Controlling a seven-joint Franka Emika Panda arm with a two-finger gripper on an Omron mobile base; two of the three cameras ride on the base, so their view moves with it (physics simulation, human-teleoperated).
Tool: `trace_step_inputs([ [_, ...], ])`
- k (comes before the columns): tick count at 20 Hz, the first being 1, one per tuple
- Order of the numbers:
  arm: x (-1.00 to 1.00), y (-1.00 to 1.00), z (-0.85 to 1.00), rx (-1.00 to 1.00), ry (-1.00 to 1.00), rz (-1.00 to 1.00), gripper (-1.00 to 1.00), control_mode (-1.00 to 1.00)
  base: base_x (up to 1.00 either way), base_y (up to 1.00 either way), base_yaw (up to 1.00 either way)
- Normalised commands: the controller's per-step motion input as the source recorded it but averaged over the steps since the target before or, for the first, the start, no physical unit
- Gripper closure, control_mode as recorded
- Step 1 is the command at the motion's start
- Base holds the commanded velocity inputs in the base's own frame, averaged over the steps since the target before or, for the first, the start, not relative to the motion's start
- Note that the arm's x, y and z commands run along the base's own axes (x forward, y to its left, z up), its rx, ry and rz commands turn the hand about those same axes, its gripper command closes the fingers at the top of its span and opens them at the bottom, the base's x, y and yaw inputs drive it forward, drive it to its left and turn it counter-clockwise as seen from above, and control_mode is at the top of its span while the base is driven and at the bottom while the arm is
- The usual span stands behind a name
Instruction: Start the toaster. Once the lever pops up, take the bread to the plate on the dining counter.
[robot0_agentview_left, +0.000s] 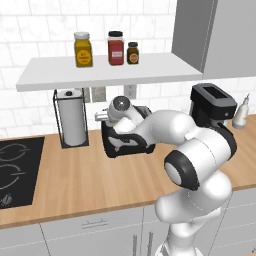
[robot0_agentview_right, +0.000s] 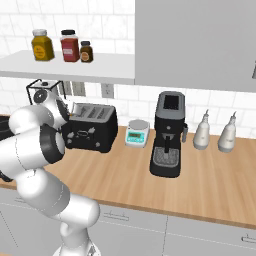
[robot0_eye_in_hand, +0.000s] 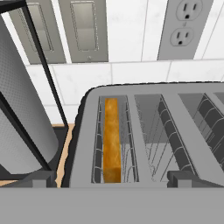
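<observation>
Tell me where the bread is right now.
In the hand view, the bread stands on edge in the toaster's leftmost slot, beside the paper towel roll.

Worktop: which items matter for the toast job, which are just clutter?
Job:
toaster
bread, sitting in the toaster's leftmost slot in the hand view
gripper, open, above the slots

Clutter:
paper towel roll
coffee machine
kitchen scale
three spice jars
two white bottles
hob

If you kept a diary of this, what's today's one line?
stage: over toaster | bread: down in leftmost slot | tool: open, empty, above slots | paper towel roll: beside toaster
</observation>
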Motion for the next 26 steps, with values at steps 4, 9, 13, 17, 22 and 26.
trace_step_inputs([
  [4, 0.0, 0.0, 0.0, 0.0, 0.0, 0.0, -1.0, -1.0, 0.0, 0.0, 0.0],
  [9, 0.0, 0.0, 0.0, 0.0, 0.0, 0.0, -1.0, -1.0, 0.0, 0.0, 0.0],
  [13, 0.0, 0.0, 0.0, 0.0, 0.0, 0.0, -1.0, -1.0, 0.0, 0.0, 0.0],
  [17, 0.0, 0.0, 0.0, 0.0, 0.0, 0.0, -1.0, -1.0, 0.0, 0.0, 0.0],
  [22, 0.0, 0.0, 0.0, 0.0, 0.0, 0.0, -1.0, -1.0, 0.0, 0.0, 0.0],
  [26, 0.0, 0.0, 0.0, 0.0, 0.0, 0.0, -1.0, -1.0, 0.0, 0.0, 0.0],
])
